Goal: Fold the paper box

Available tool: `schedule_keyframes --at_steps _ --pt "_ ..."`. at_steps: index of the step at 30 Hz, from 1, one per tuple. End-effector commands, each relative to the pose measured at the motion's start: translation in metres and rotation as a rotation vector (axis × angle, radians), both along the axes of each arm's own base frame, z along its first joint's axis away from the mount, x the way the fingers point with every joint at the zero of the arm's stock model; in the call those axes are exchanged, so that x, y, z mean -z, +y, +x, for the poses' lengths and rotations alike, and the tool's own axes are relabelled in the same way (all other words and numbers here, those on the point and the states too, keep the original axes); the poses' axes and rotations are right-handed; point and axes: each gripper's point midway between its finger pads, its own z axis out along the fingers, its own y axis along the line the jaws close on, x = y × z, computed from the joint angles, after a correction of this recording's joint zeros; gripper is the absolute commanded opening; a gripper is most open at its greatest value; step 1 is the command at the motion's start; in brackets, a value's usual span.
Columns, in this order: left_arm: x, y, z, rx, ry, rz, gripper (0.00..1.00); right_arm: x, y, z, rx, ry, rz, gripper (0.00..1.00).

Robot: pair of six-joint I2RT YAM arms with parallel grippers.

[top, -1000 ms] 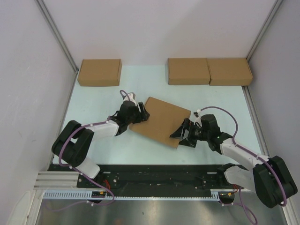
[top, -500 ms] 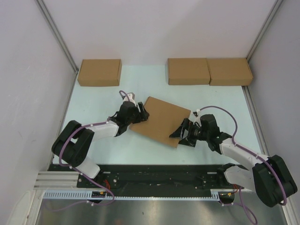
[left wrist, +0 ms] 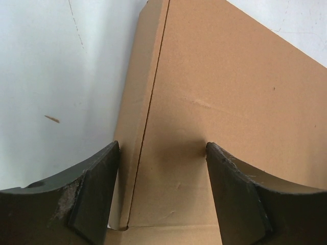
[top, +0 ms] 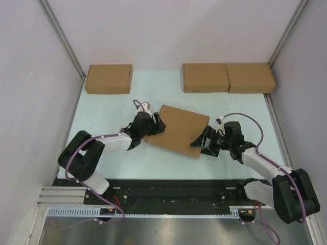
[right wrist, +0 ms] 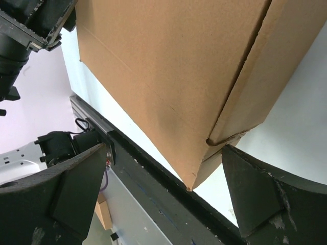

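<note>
paper box [top: 179,130]: likely light, stiff, dents if pinched | grip: opposite corners | left hand [top: 155,123]: spread, astride corner | right hand [top: 199,143]: wide, astride corner

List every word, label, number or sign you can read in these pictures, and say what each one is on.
None can be read.
The paper box is plain brown cardboard in all three views, with no print.
The back left box, back middle box and back right box are plain too.
Any marks on the slotted rail at the near edge are too small to read.
</note>
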Motion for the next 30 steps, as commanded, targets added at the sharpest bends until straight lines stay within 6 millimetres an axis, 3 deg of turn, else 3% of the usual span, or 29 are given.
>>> schedule_keyframes --at_steps 1,6,14,30 --pt "0.020 -0.037 -0.047 0.145 0.136 -0.060 0.72 -0.023 0.004 0.015 -0.033 -0.114 -0.001 1.00" --pt "0.021 -0.034 -0.046 0.126 0.136 -0.056 0.72 -0.017 -0.001 0.002 -0.040 -0.073 -0.031 1.00" --pt "0.016 -0.038 -0.048 0.128 0.128 -0.060 0.72 -0.020 0.016 -0.010 -0.061 -0.044 0.032 1.00" --pt "0.020 -0.034 -0.051 0.133 0.131 -0.040 0.72 -0.043 0.030 -0.008 -0.070 -0.015 0.188 1.00"
